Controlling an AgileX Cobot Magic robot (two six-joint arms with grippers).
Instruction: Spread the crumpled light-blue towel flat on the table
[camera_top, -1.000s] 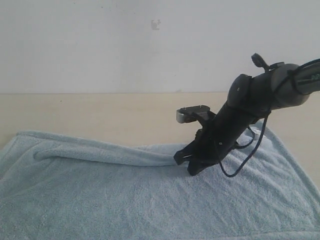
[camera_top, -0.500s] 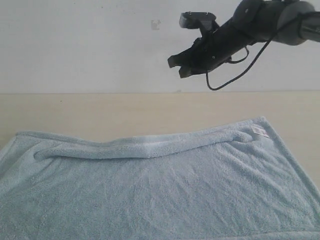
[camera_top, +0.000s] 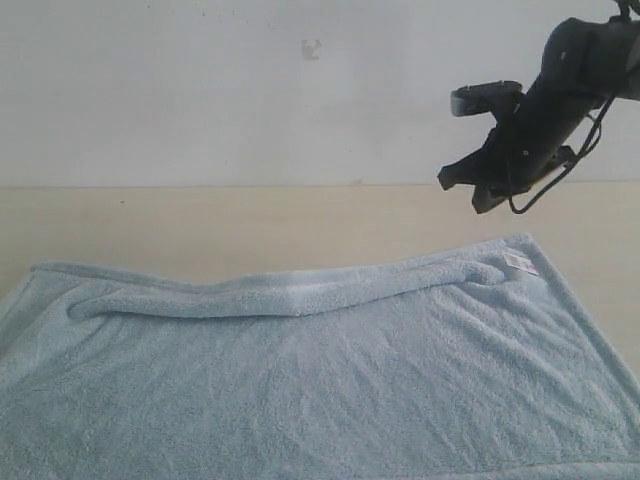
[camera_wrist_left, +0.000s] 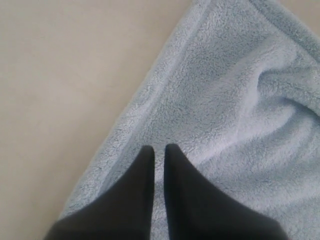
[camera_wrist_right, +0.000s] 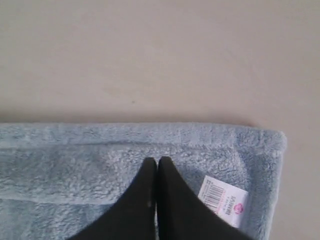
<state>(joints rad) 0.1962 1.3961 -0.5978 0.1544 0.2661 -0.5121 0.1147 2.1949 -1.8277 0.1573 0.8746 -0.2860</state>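
The light-blue towel (camera_top: 320, 390) lies spread over the beige table (camera_top: 200, 225). A long rolled fold (camera_top: 290, 295) runs across its far part, ending near the white label (camera_top: 520, 262) at the far right corner. My right gripper (camera_top: 462, 190) hangs shut and empty in the air above that corner. In the right wrist view, its shut tips (camera_wrist_right: 157, 160) hover over the towel (camera_wrist_right: 90, 165) beside the label (camera_wrist_right: 223, 201). My left gripper (camera_wrist_left: 159, 147) is shut with only a thin slit, holding nothing, over the towel's hemmed edge (camera_wrist_left: 135, 115). It is out of the exterior view.
A plain white wall (camera_top: 200, 90) rises behind the table. Bare tabletop shows beyond the towel's far edge (camera_wrist_right: 150, 60) and beside its left border (camera_wrist_left: 55, 100). The towel reaches the bottom edge of the exterior view.
My right gripper rose off the towel's fold into the air, then swung right and a little lower. The fold now lies uncovered up to the label corner. The middle of the towel's far edge shifted toward the wall.
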